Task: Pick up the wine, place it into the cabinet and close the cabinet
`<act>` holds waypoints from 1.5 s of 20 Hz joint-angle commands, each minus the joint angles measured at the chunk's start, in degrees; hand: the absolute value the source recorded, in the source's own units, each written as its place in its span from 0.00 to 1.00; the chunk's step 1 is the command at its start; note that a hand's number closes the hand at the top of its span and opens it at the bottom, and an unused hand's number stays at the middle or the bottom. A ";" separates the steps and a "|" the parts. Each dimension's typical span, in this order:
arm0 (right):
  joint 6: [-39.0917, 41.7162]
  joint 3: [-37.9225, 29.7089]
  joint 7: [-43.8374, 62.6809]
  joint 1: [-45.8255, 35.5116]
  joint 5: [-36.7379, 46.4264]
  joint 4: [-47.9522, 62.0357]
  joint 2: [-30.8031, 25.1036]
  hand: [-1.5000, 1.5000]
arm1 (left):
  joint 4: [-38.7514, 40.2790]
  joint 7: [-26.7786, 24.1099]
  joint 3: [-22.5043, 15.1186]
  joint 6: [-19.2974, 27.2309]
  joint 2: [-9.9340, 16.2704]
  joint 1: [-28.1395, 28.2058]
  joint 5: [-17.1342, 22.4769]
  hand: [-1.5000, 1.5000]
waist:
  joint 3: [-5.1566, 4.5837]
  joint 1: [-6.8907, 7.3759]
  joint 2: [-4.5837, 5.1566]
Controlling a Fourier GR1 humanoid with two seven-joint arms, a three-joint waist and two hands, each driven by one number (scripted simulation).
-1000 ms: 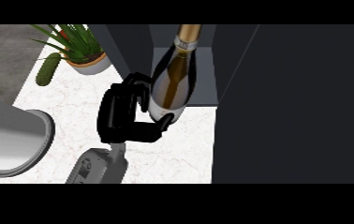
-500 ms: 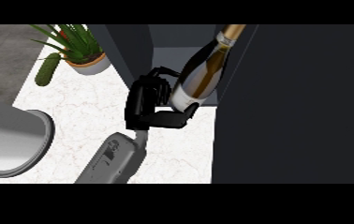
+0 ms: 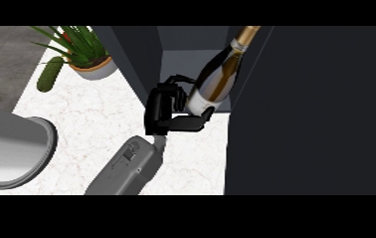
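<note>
The wine bottle (image 3: 218,77), dark with a gold foil neck and a pale label, leans with its neck up and to the right inside the open cabinet (image 3: 183,43). My left hand (image 3: 165,110) is shut on the bottle's lower body from its left side. The fingers curl over the far side and the thumb wraps under the base. The bottle's bottom sits about at the cabinet's front edge; I cannot tell whether it rests on the shelf. The cabinet door (image 3: 308,112) stands open as a broad dark panel at the right. My right hand shows nowhere.
A potted plant (image 3: 84,53) in a tan pot stands at the back left, with a green cucumber (image 3: 50,74) beside it. A grey sink rim (image 3: 29,155) curves in at the left edge. The counter (image 3: 95,117) is white marble.
My left hand has carried the bottle rightward and farther in, from in front of the cabinet's left wall to its opening. The forearm followed to the right.
</note>
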 commanded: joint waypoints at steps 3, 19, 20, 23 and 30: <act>-2.85 4.36 1.32 -1.92 4.42 0.09 2.24 0.00 | 9.76 -8.61 -1.73 -1.37 -0.01 0.15 5.75 1.00 | -0.03 -0.10 0.09; 1.51 -0.78 1.06 2.68 -3.27 -2.26 -0.22 0.00 | 23.32 -15.14 -1.93 -9.14 -0.01 -8.37 22.10 1.00 | -0.02 -0.72 0.11; -0.08 -4.12 4.62 -1.58 -6.05 -2.12 -2.24 0.00 | 22.46 -12.29 -0.74 -8.23 -0.01 -9.69 20.04 1.00 | -0.01 -0.26 0.04; 0.29 -3.30 2.61 -0.44 -4.30 -0.61 -1.33 0.00 | 30.67 -18.19 -0.26 -13.46 -0.01 -10.46 22.00 1.00 | -0.02 -0.56 0.16; 1.49 -1.06 0.46 2.09 -3.39 -1.05 0.18 0.00 | 37.82 -17.20 0.35 -16.83 -0.01 -16.79 25.90 1.00 | -0.03 -1.10 0.29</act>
